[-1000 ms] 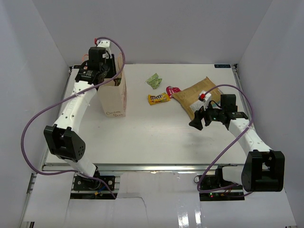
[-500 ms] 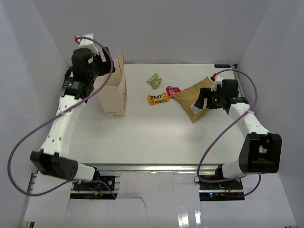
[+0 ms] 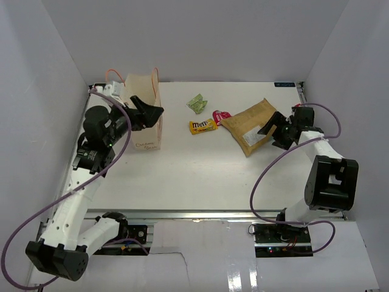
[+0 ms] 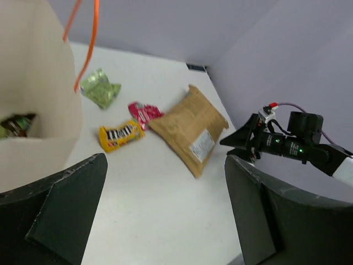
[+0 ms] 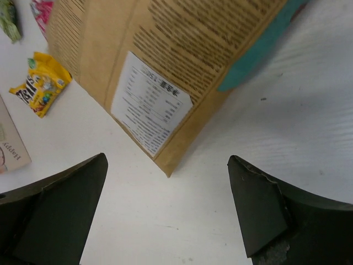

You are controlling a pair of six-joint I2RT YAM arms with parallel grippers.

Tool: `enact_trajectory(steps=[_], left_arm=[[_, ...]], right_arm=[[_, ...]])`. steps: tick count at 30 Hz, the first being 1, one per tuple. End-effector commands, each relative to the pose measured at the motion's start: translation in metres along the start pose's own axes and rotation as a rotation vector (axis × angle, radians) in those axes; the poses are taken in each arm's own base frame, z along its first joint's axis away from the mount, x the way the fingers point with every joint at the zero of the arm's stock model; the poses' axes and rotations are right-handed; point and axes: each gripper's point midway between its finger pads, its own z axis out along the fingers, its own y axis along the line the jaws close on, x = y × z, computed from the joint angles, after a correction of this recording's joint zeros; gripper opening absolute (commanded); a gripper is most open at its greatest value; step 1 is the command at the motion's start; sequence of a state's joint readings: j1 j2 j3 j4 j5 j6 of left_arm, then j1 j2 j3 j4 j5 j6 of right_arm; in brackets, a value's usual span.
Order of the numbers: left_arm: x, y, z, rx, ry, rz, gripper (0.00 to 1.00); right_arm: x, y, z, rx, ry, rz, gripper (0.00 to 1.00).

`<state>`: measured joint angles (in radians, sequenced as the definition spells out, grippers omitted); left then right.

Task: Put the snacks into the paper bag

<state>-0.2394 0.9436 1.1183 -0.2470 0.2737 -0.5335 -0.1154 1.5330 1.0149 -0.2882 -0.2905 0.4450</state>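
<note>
Lying on worktop point(image 3: 194, 170): one green packet point(image 3: 196, 103), one pink packet point(image 3: 221, 115), one M&M's point(image 3: 202, 126), one pouch point(image 3: 250, 125); bag point(image 3: 148, 131) stands left. Left pincer point(image 4: 165, 160) wide apart, empty, by bag; right pincer point(image 5: 166, 160) apart, empty, beside pouch.

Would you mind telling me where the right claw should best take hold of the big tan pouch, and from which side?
Probably the edge nearest the right claw, coming in low from the right. The tan pouch lies flat and thin, so open jaws can straddle that edge; the pink packet crowds its left corner.
</note>
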Motion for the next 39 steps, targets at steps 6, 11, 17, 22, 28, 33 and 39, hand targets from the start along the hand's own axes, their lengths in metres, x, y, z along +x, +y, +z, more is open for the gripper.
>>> enact_trajectory(steps=[6, 11, 17, 22, 28, 33, 39], left_arm=[[0.086, -0.050, 0.042, 0.162, 0.209, -0.183, 0.98], [0.124, -0.060, 0.059, 0.203, 0.263, -0.242, 0.98], [0.162, -0.062, 0.072, 0.187, 0.325, -0.330, 0.98], [0.198, -0.064, 0.096, 0.124, 0.392, -0.394, 0.98], [0.236, -0.069, 0.134, 0.103, 0.468, -0.512, 0.98], [0.278, -0.070, 0.169, 0.122, 0.575, -0.524, 0.98], [0.299, -0.077, 0.199, 0.171, 0.629, -0.515, 0.98]], right_arm=[[0.037, -0.002, 0.038, -0.113, 0.108, 0.135, 0.94], [0.036, 0.001, 0.051, -0.154, 0.074, 0.155, 0.90], [0.052, -0.009, 0.072, -0.137, 0.128, 0.240, 0.72], [0.057, -0.008, 0.070, -0.169, 0.134, 0.251, 0.37], [0.050, 0.012, 0.047, -0.289, 0.134, 0.285, 0.16], [0.044, 0.028, 0.023, -0.378, 0.141, 0.329, 0.08], [0.056, 0.040, -0.001, -0.456, 0.215, 0.374, 0.08]])
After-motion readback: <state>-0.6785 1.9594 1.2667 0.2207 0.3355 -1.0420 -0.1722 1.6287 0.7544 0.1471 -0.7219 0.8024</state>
